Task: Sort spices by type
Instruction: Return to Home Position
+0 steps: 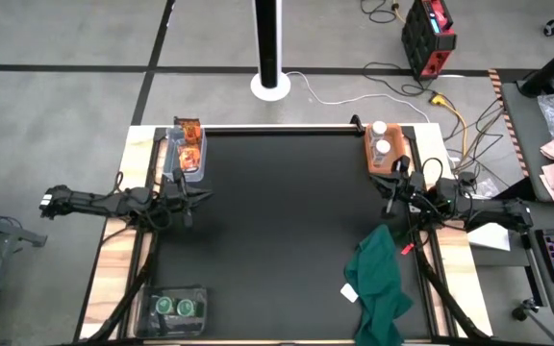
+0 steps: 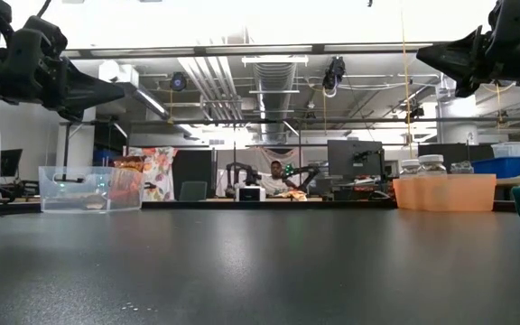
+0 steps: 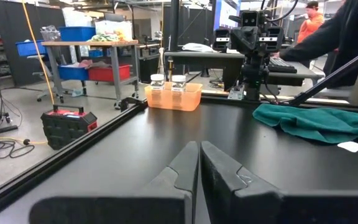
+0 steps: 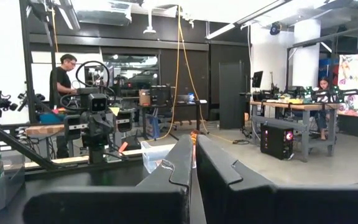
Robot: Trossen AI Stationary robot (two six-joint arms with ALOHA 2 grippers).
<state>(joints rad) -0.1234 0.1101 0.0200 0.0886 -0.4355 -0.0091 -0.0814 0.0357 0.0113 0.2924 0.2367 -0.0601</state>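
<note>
Two clear jars with white caps (image 1: pixel 381 139) stand in an orange bin (image 1: pixel 399 154) at the table's far right corner; the left wrist view shows the jars (image 3: pixel 168 81) too. Two orange foil packets (image 1: pixel 189 142) lie in a clear bin (image 1: pixel 200 171) at the far left corner. Two green-lidded jars (image 1: pixel 176 307) sit in a clear bin at the near left corner. My left gripper (image 1: pixel 188 197) hangs shut above the table's left side, and my right gripper (image 1: pixel 392 192) hangs shut above its right side. Both touch nothing, with fingers together in the wrist views (image 3: pixel 199 155) (image 4: pixel 193 149).
A dark green cloth (image 1: pixel 378 288) lies crumpled near the table's near right edge, with a white paper scrap (image 1: pixel 350 291) beside it. The black mat's middle (image 1: pixel 287 221) is bare. People work at desks in the room beyond (image 4: pixel 61 74).
</note>
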